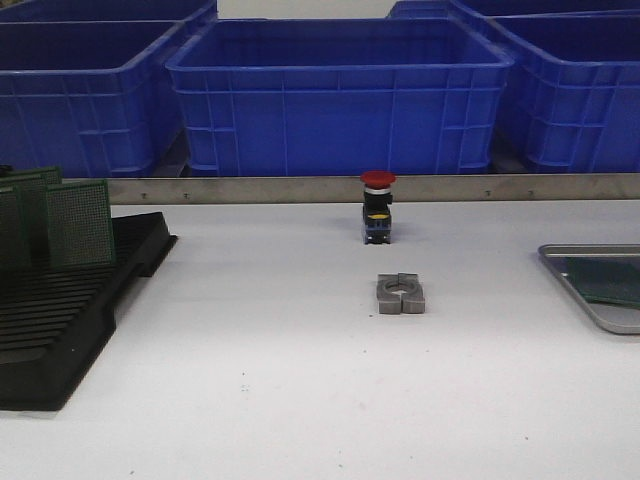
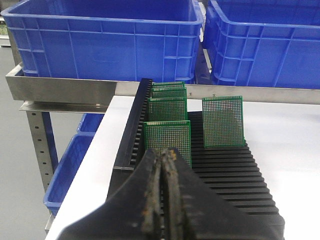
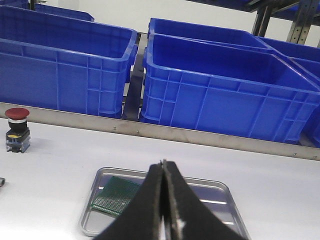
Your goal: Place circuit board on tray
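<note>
On the right of the worktop (image 1: pixel 300 400), one circuit board (image 3: pixel 115 195) already lies flat in the tray (image 3: pixel 220 192). Five more boards (image 2: pixel 167 140) stand upright in the black rack (image 2: pixel 225 170). Both the left end effector (image 2: pixel 162 200) and right end effector (image 3: pixel 164 200) are pressed together, empty. The next fetch is likely: the left one must spread and pinch the nearest board's top edge.

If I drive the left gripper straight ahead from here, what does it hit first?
Most likely the nearest green circuit board standing in the black rack, directly ahead of the closed left gripper; the exact height is hard to judge.
</note>
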Robot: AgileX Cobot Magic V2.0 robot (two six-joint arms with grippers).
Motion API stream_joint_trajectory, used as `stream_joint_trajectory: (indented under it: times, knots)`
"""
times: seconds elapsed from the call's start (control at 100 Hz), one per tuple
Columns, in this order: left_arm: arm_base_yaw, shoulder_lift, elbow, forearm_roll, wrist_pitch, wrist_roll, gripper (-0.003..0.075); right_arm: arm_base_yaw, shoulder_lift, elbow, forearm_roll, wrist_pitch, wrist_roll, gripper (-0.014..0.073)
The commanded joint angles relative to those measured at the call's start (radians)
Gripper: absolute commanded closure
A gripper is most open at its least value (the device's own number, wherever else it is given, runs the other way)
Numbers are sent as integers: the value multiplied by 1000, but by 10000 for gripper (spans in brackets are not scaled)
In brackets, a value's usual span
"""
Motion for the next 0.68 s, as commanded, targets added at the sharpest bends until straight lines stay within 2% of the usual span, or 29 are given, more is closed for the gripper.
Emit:
stream_joint_trajectory:
  times: [0.0, 0.67]
  knots:
    - [-1, -27, 20, 2, -80, -8, 741, 0, -21, 0, 9, -77, -10, 649]
    - [-1, -27, 20, 2, -80, -8, 741, 0, -20, -1, 25, -56, -10, 649]
